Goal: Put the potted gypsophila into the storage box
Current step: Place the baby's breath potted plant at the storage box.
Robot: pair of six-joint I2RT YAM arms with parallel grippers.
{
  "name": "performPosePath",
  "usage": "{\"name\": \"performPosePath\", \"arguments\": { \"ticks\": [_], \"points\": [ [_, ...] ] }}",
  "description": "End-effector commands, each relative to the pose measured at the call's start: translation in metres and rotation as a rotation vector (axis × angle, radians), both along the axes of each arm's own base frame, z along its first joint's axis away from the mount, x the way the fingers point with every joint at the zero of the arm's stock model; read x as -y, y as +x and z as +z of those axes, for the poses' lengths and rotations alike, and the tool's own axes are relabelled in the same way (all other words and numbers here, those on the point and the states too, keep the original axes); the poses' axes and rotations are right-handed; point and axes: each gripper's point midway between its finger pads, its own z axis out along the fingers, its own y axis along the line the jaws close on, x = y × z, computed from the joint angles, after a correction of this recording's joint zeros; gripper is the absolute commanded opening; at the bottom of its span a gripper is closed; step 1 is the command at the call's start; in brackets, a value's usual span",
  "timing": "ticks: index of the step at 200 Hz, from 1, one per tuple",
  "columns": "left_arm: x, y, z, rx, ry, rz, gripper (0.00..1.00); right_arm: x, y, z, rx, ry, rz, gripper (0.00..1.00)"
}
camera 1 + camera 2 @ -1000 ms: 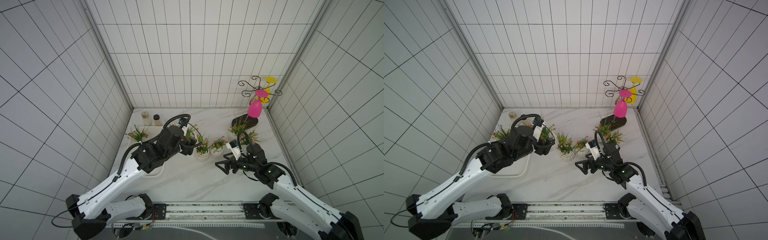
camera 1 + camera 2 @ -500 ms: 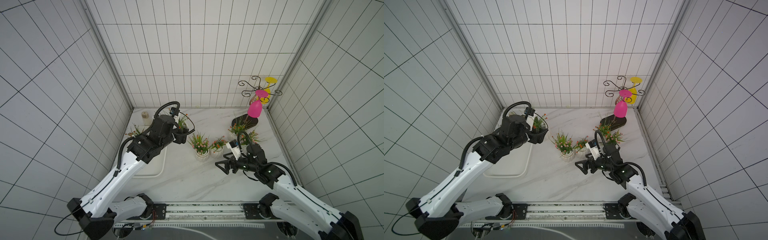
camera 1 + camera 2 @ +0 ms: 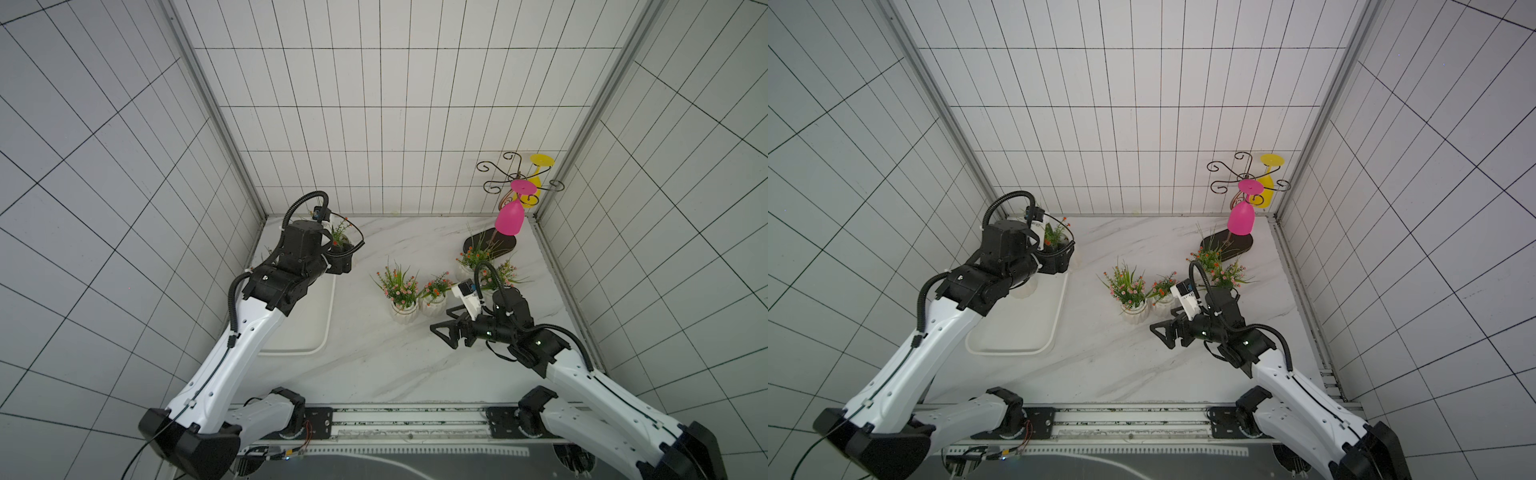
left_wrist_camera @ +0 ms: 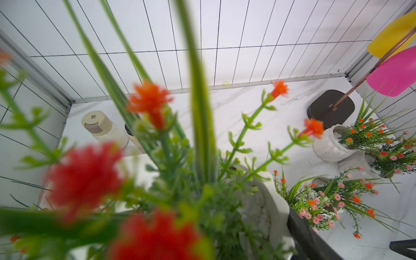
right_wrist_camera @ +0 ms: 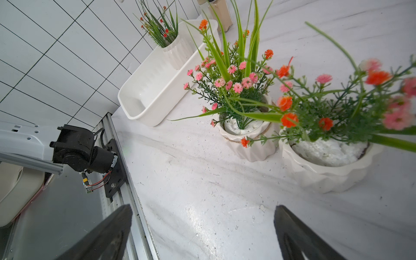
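At the far left of the white marble-pattern tabletop [image 3: 374, 365], my left gripper [image 3: 345, 254] is clamped on the potted gypsophila [image 3: 340, 235], a white pot of green stems with red flowers. It sits over the far right part of the storage box [image 3: 328, 328], a shallow white rectangular plastic tray with rounded corners.

View differences:
- The left wrist view alone shows the held pot's wavy rim and white pebble fill [image 4: 258, 207], with one dark finger [image 4: 310, 236] against its side. It also shows a cream lidded jar [image 4: 99, 126] in the far left corner, which my arm covers in both top views.
- The right wrist view shows more of the inside of the box [image 5: 144, 108]. A second white ribbed pot with red flowers [image 5: 174, 53] stands at its far end. In a top view only a white sliver of that pot [image 3: 1023, 286] shows under my left forearm.

Arm pose:
- My left arm reaches from the near left base, with the forearm lying over the box.
- My right forearm points left. My right gripper [image 3: 448, 332] hangs low over bare tabletop, fingers spread wide and empty. It is just near of a white fluted pot of pink flowers [image 3: 404, 311] and a low white pot of orange flowers [image 3: 434, 305].

Not resolved:
- I cannot tell whether the held pot's base touches the box floor.
- The blossoms nearest the left wrist lens are blurred.
- My other left finger is out of that frame.
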Motion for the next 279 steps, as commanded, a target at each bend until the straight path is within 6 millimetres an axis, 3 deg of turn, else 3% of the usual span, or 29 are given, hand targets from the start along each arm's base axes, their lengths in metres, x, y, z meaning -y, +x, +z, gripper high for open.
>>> {"name": "performPosePath", "arguments": {
  "ticks": [1, 121, 279],
  "points": [
    [0.0, 0.02, 0.02, 0.101, -0.019, -0.02, 0.55, -0.001, 0.002, 0.008, 0.024, 0.017, 0.011, 0.99],
    [-0.066, 0.058, -0.038, 0.042, 0.055, 0.158, 0.54, -0.002, 0.002, 0.007, 0.022, 0.015, 0.017, 0.99],
    [-0.094, 0.094, -0.125, -0.051, 0.077, 0.291, 0.52, 0.002, -0.002, 0.004, 0.021, 0.013, 0.016, 0.99]
  ]
}}
